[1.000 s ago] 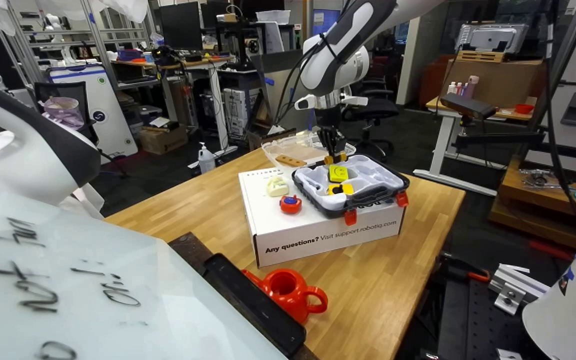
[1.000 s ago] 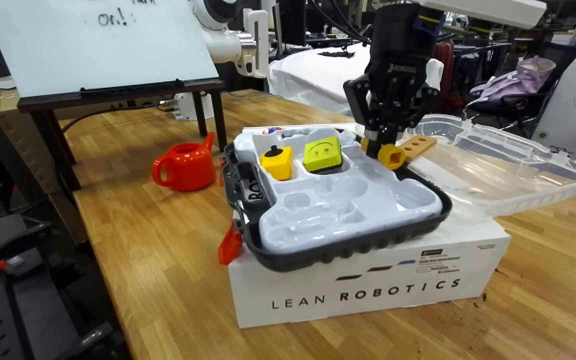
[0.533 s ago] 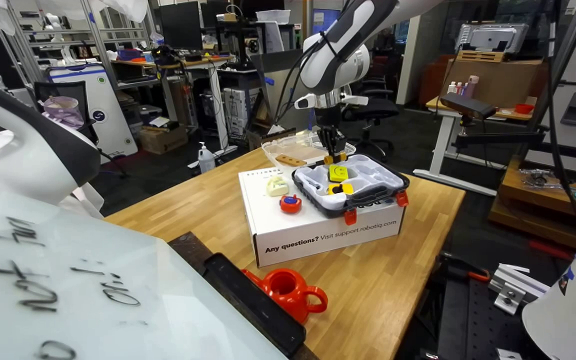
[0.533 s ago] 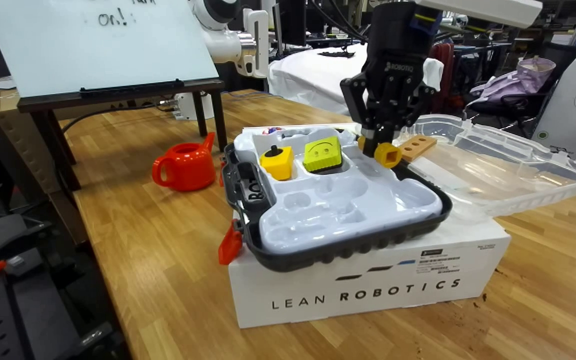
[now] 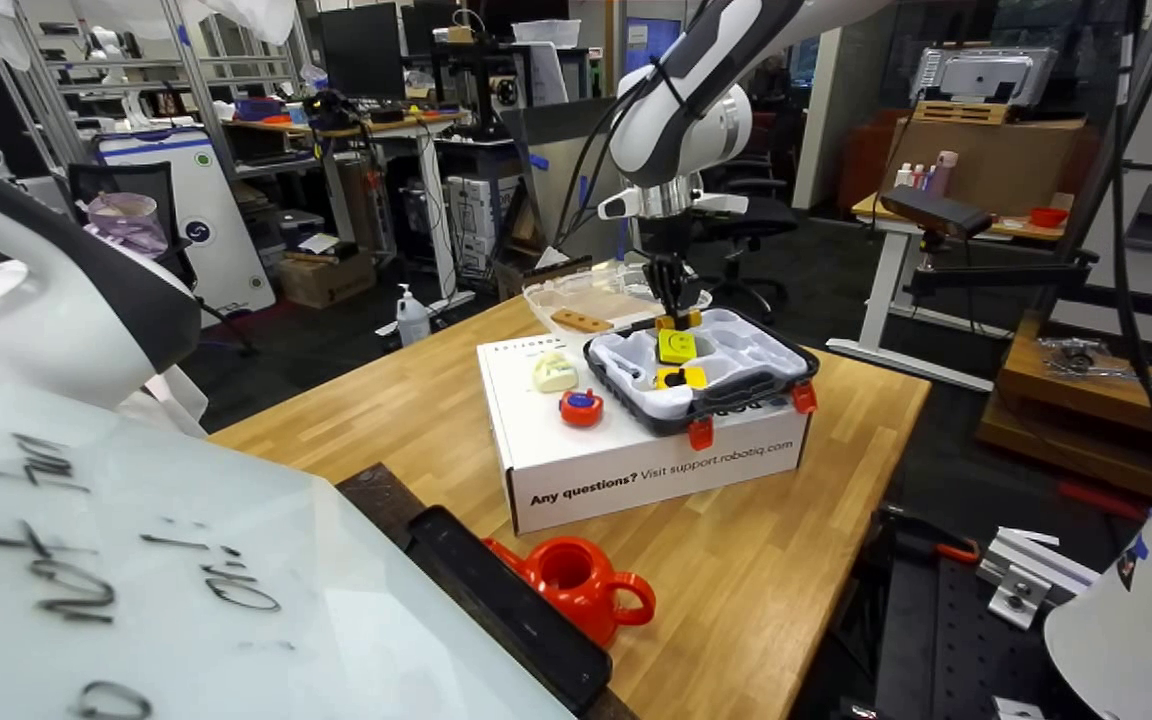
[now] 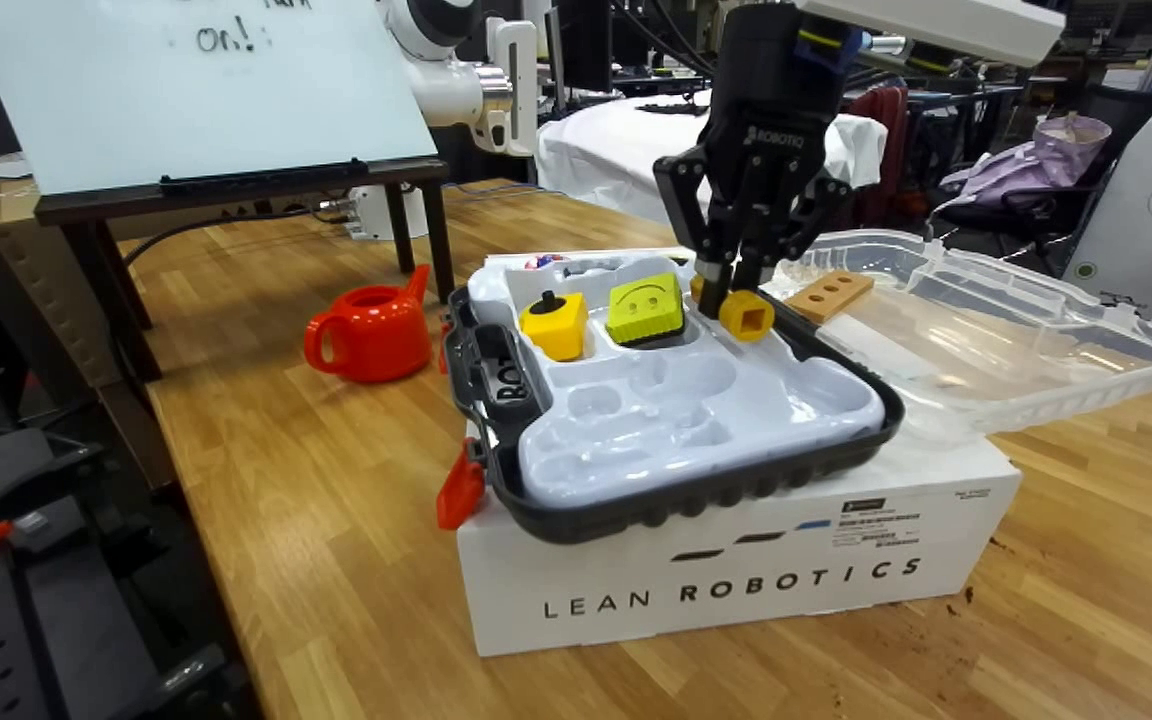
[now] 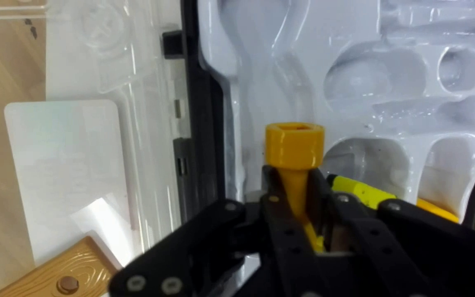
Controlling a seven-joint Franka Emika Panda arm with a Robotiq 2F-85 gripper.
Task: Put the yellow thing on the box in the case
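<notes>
A yellow piece with a hex-shaped head is held by my gripper; its head shows in both exterior views [image 6: 748,316] [image 5: 677,321] and in the wrist view [image 7: 295,146]. My gripper [image 6: 729,297] points down and is shut on the narrow shaft of this piece, as the wrist view also shows [image 7: 292,179]. The piece is over the hinge-side edge of the open dark case [image 6: 676,505] with its pale grey tray [image 7: 353,119]. I cannot tell whether it touches the tray. The case stands on the white box [image 6: 636,600].
A smiley block [image 6: 644,308] and a yellow block with a black knob [image 6: 554,326] sit in tray pockets. A pale yellow thing [image 5: 555,372] and a red thing [image 5: 581,408] lie on the box. The clear lid [image 6: 1026,330] holds a wooden piece [image 6: 831,296].
My gripper and the held yellow piece have moved away from the clear lid, further in over the tray and towards the smiley block. The case and other objects have not moved.
</notes>
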